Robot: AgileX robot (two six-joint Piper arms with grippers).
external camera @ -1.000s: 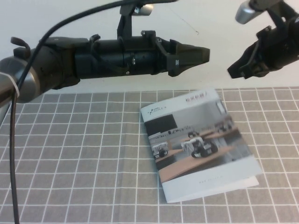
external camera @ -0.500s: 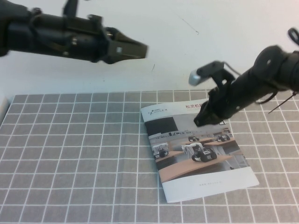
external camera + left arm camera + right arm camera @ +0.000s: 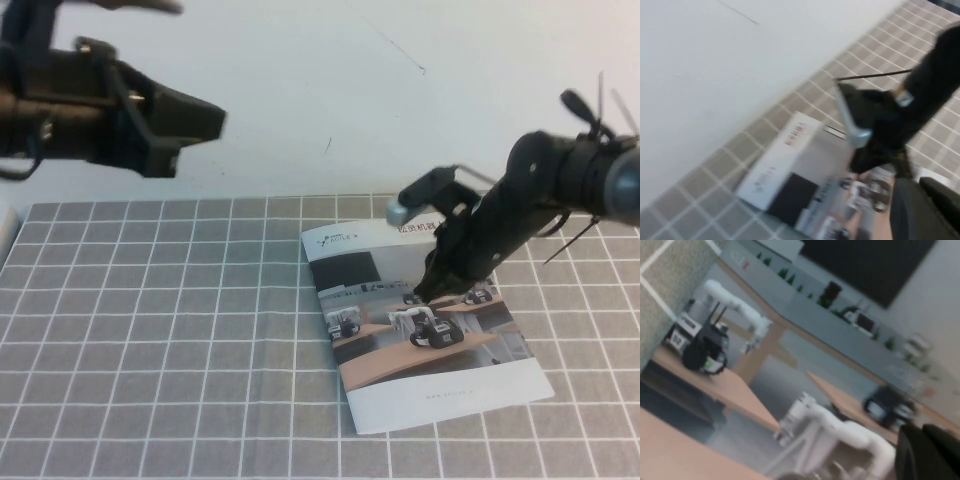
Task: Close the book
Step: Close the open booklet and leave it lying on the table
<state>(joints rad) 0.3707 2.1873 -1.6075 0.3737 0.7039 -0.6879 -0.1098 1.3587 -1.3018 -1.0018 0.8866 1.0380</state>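
Note:
The book (image 3: pixel 430 372) lies shut and flat on the grey checked cloth (image 3: pixel 160 330), cover up, printed with a photo of robot arms on desks. My right gripper (image 3: pixel 433 286) is down on the upper right part of the cover, fingers together, tip touching or almost touching it. Its wrist view is filled by the cover picture (image 3: pixel 765 365), with the right gripper (image 3: pixel 920 432) shut at the corner. My left gripper (image 3: pixel 205 122) hangs shut in the air, far up and left of the book, holding nothing. The left wrist view looks down at the book (image 3: pixel 785 170) and the right arm (image 3: pixel 920 100).
A white wall (image 3: pixel 330 80) rises behind the cloth's far edge. The cloth stretches bare to the left of and in front of the book. A thin black cable (image 3: pixel 570 240) trails from the right arm.
The left arm has swung back to the left, away from above the book. The right arm has come down from the upper right and now rests its tip on the cover.

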